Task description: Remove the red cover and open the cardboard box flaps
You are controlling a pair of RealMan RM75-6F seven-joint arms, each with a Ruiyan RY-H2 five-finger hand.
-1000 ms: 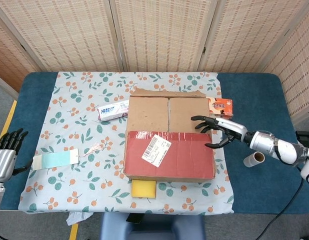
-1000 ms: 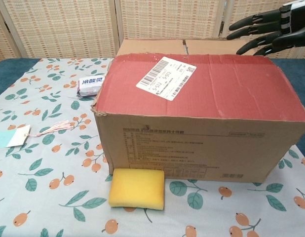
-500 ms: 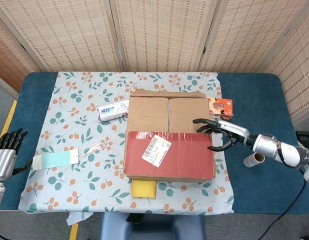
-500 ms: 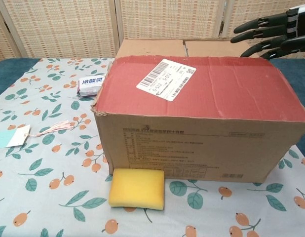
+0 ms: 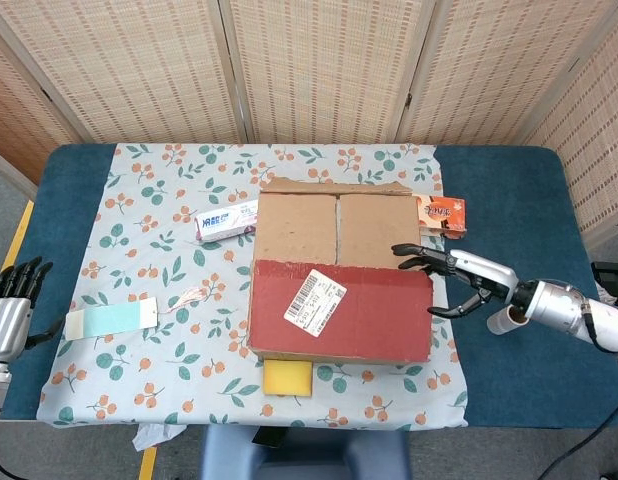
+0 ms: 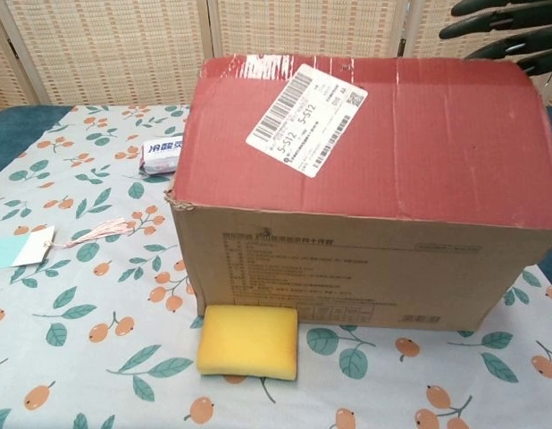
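1. Position of task items: the cardboard box sits at the centre of the floral cloth. The red cover lies over its near half, bearing a white shipping label. The 2 far flaps remain closed and flat.
2. Change over the last 1.0 s: in the chest view the red cover now stands tilted up, its far edge raised and hiding the far flaps that showed behind it earlier. In the head view its far right corner has shifted out toward the right hand.
3. Right hand: it sits at the cover's far right corner, fingers spread. Contact with the edge seems likely, but whether the fingers pinch it cannot be told. It has drawn back to the right compared with 1.0 s ago.
4. Left hand: it rests off the table's left edge, fingers apart and empty, unchanged.
5. Meaning for the task: the cover has been hinged up from the far side, so removal appears started but not complete. The flaps have not yet been opened.
6. Nearby items: a yellow sponge lies touching the box's near face; a cardboard tube stands just beside the right wrist.
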